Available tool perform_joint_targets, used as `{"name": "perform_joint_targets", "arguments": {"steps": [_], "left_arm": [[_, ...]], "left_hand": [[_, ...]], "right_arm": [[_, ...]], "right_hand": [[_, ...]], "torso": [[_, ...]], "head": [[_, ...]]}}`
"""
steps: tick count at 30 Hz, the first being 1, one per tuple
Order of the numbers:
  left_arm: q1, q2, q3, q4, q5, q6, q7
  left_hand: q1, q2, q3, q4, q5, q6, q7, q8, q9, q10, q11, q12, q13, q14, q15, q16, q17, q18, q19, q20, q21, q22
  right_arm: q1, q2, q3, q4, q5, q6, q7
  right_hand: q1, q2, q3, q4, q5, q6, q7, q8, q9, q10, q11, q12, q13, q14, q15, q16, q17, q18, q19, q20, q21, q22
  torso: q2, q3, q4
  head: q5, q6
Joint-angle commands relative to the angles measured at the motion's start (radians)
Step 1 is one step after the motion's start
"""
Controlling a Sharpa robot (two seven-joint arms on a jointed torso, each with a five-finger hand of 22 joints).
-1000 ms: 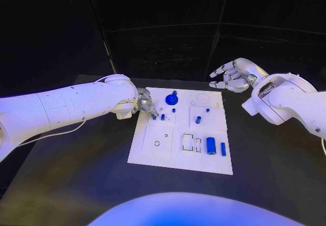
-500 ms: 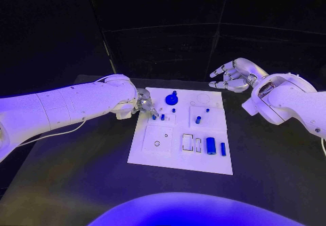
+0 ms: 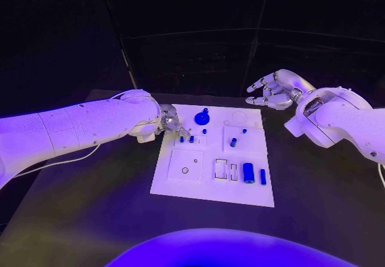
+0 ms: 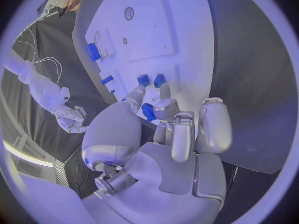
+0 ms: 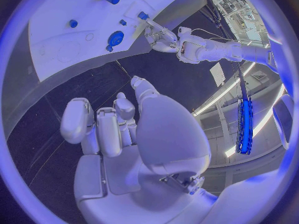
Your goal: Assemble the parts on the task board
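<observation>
Our left hand is empty, just above small blue parts at the far left corner of the task board. Our right hand is hovering empty beyond the board's far right corner, fingers loosely curled and apart. A blue cylinder is lying near the board's right edge.

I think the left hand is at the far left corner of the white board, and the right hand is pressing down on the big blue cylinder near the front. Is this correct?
Not quite. The right hand is not on the big blue cylinder; the head view shows it raised beyond the far right corner of the white board, holding nothing, fingers apart. The left hand is indeed at the far left corner.
</observation>
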Motion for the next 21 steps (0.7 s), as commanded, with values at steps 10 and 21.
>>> {"name": "perform_joint_targets", "arguments": {"steps": [10, 21], "left_arm": [[0.009, -0.026, 0.011, 0.045, 0.116, -0.147, 0.119], [0.012, 0.046, 0.000, -0.002, 0.181, -0.254, 0.479]], "left_hand": [[0.092, 0.037, -0.084, 0.004, 0.003, -0.062, 0.021, -0.023, -0.016, -0.087, 0.016, -0.097, -0.137, 0.093, 0.005, -0.020, 0.219, 0.015, -0.059, 0.003, -0.095, -0.107], [0.393, 0.083, 0.009, -0.143, 0.002, -0.151, 0.114, -0.204, -0.145, -0.426, 0.101, -0.360, -0.387, -0.070, 0.082, -0.206, -0.088, 0.086, -0.334, 0.069, -0.466, -0.458]], "right_arm": [[0.001, 0.001, 0.000, -0.003, 0.002, 0.003, 0.010], [0.001, 0.011, 0.000, -0.013, 0.006, 0.002, 0.013]], "right_hand": [[0.000, -0.001, 0.000, 0.007, 0.003, -0.008, 0.000, 0.003, -0.001, -0.009, 0.001, -0.002, -0.001, 0.046, -0.007, -0.006, -0.001, 0.015, -0.008, 0.000, -0.006, -0.001], [0.003, -0.002, 0.001, 0.006, 0.003, -0.009, 0.000, 0.003, -0.001, -0.010, 0.001, -0.003, -0.003, 0.045, -0.007, -0.007, -0.003, 0.015, -0.009, 0.000, -0.007, -0.003]], "torso": [[0.000, 0.0017, 0.0001], [0.002, -0.0004, -0.0028]], "head": [[-0.002, 0.016], [-0.015, 0.031]]}}
